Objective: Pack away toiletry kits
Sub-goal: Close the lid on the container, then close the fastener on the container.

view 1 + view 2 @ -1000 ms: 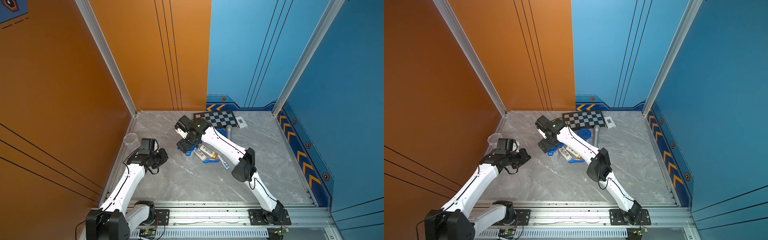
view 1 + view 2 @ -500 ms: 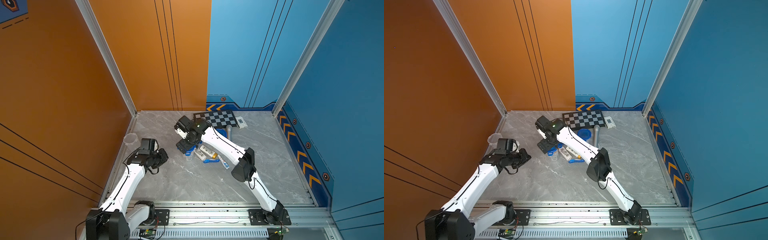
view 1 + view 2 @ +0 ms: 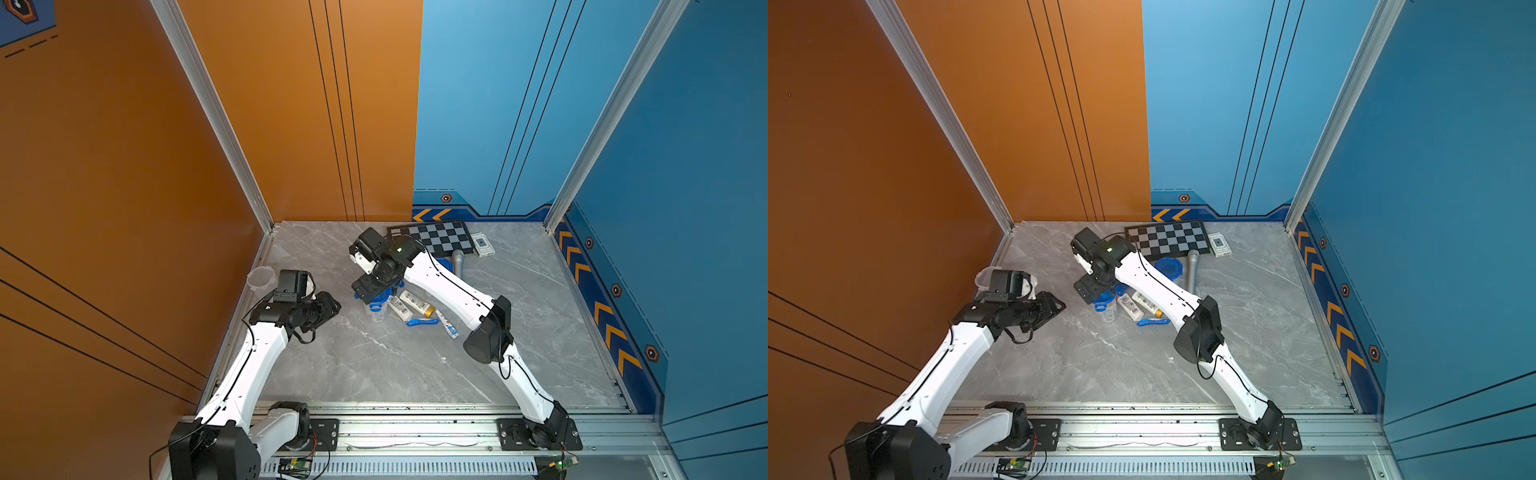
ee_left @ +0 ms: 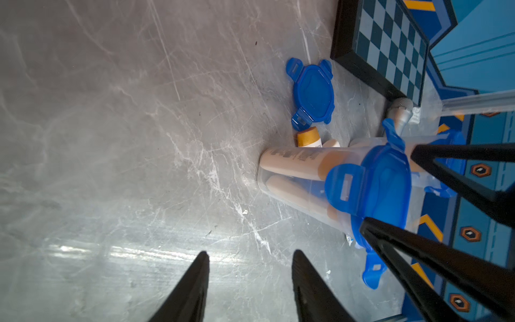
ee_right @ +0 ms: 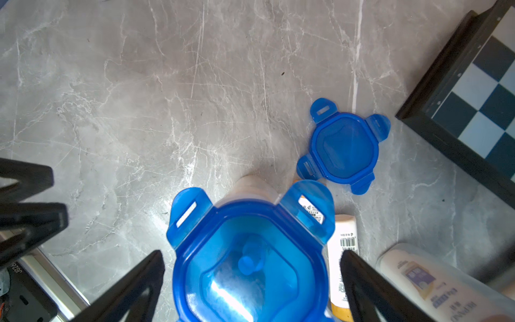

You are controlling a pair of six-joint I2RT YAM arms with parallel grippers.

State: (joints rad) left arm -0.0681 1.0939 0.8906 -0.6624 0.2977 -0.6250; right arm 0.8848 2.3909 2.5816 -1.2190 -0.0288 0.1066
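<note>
- Far left, we see an empty clear cup (image 3: 261,277) standing upright against the orange wall (image 3: 124,187), at the edge of the grey surface (image 3: 374,365).
- Just beside it the left claw (image 4: 250,255) hangs over bare surface. Its fingers are spread and nothing is between them.
- Near the middle stands the lidded cup (image 3: 378,307), upright, with its blue lid (image 5: 250,264) on top. Through the clear wall we make out a bottle (image 4: 292,160) inside.
- The right claw (image 5: 250,256) sits directly above that lid, its fingers splayed wide to either side. We cannot tell whether they touch the lid.
- A loose blue lid (image 5: 345,146) lies flat between the cup and the chessboard (image 3: 440,237).
- Right of the cup, two white bottles (image 3: 417,302) with yellow-orange caps lie side by side.
- Next come a blue toothbrush (image 3: 422,321) and a toothpaste tube (image 3: 449,325), both flat on the surface.
- A silver microphone (image 3: 457,262) lies by the chessboard's near edge.
</note>
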